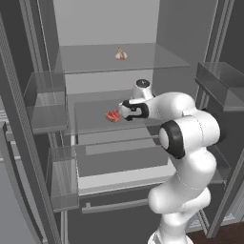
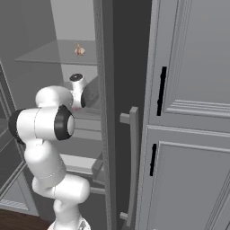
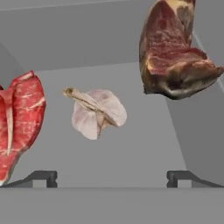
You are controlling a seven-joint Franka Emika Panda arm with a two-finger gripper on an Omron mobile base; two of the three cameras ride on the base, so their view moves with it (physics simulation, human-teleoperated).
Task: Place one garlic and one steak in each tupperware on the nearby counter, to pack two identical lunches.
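In the hand view a pale garlic bulb [image 3: 97, 112] lies on the grey fridge shelf, centred ahead of my gripper [image 3: 112, 178]. The fingertips [image 3: 43, 176] stand wide apart with nothing between them, so the gripper is open. A bright red steak [image 3: 19, 120] lies to the garlic's left, and a darker steak [image 3: 173, 57] sits at the upper right. From the left base view my hand [image 1: 123, 112] reaches onto the middle shelf beside the red steak [image 1: 113, 116]. A second garlic [image 1: 121, 55] [image 2: 79, 50] rests on the top shelf. Both tupperware and the counter are out of view.
Glass shelves [image 1: 95, 64] and door bins [image 1: 45, 119] [image 1: 221, 88] hem in the arm inside the open fridge. A drawer front [image 1: 114, 206] lies below. The fridge door edge with its handle [image 2: 133, 161] and grey cabinets with black handles [image 2: 161, 92] stand to the right.
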